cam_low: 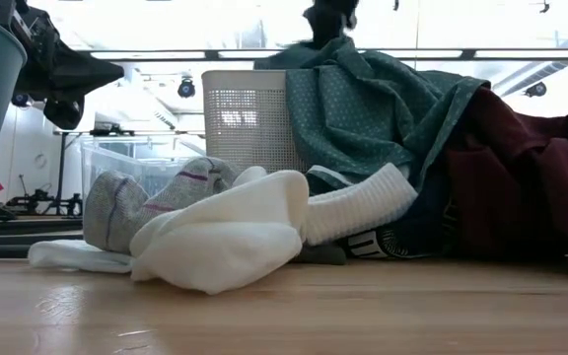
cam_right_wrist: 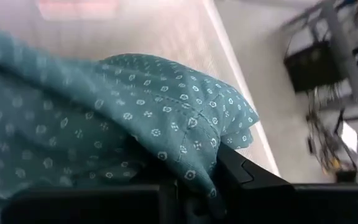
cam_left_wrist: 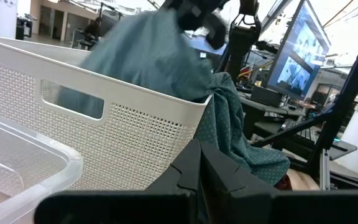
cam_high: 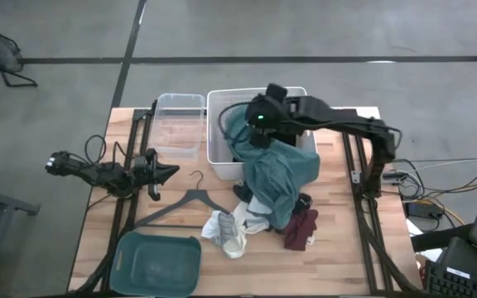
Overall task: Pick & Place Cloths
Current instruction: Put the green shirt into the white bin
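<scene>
Right gripper sits over the white basket in the high view, pinched on the teal-green cloth, which drapes from inside the basket over its front rim and down onto the table. From up here I also see the left gripper parked with its fingers together on the left side, just beside the black hanger, holding nothing; a clear bin stands next to the basket and a teal tub sits near the front edge. White-grey cloths lie in front of the teal one, the maroon cloth just to their right, and a black cloth peeks out between maroon and teal. Low view: I get the white-grey cloths heaped closest, the teal-green cloth hanging down the basket behind them, and the maroon cloth against it on the right. Left wrist view: I look past the closed fingers at the basket wall with teal fabric lifted above the rim. Right wrist view: the patterned teal cloth covers the left and lower middle of the frame, bunched over the fingers.
</scene>
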Controlling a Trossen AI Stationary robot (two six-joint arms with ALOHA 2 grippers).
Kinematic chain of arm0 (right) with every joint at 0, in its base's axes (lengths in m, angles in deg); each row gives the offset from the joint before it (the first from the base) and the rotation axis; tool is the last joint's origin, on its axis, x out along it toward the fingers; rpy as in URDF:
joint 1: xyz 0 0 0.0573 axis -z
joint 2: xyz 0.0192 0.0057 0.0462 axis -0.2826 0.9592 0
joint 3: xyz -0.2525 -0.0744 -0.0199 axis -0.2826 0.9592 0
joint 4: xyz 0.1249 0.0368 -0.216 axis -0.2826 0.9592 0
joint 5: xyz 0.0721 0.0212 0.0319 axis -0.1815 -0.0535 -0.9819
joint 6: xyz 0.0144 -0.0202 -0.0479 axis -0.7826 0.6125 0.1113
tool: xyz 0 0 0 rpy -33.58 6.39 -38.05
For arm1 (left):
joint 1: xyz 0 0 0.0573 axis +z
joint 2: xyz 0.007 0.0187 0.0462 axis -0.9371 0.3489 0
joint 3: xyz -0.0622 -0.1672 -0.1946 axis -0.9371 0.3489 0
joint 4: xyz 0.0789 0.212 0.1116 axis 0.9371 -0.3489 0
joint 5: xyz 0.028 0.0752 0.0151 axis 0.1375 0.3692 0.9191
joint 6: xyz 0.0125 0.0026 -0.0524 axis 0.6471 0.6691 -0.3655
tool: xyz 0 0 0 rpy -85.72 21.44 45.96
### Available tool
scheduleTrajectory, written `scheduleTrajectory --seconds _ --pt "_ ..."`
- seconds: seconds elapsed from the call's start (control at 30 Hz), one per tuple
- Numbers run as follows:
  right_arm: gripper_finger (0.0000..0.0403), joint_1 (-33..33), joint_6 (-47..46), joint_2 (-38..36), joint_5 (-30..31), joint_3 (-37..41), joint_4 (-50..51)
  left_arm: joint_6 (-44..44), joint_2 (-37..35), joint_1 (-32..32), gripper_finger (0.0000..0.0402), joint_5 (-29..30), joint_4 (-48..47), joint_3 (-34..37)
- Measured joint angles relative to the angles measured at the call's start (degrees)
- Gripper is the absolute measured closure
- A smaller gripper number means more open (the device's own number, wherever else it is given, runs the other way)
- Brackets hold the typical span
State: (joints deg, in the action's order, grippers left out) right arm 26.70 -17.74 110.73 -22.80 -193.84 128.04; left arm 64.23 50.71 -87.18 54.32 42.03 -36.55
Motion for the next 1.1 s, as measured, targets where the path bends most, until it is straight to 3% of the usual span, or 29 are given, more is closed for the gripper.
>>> scheduleTrajectory --seconds 0.23,0.5,0.8,1.1 --pt "0.0357 0.1 1.3 8.0 -3.3 0.1 3.6 0.0 0.0 0.0 0.0392 0.0 0.0 0.0" --pt "0.0281 0.5 1.1 9.6 -2.7 0.1 6.1 0.0 0.0 0.0 0.0392 0.0 0.0 0.0" --pt "0.0170 0.2 -0.8 -0.1 -0.1 0.1 7.3 0.0 0.0 0.0 0.0392 0.0 0.0 0.0" --pt "0.0121 -4.7 -5.0 -13.1 -12.0 2.2 11.8 0.0 0.0 0.0 0.0392 0.0 0.0 0.0"
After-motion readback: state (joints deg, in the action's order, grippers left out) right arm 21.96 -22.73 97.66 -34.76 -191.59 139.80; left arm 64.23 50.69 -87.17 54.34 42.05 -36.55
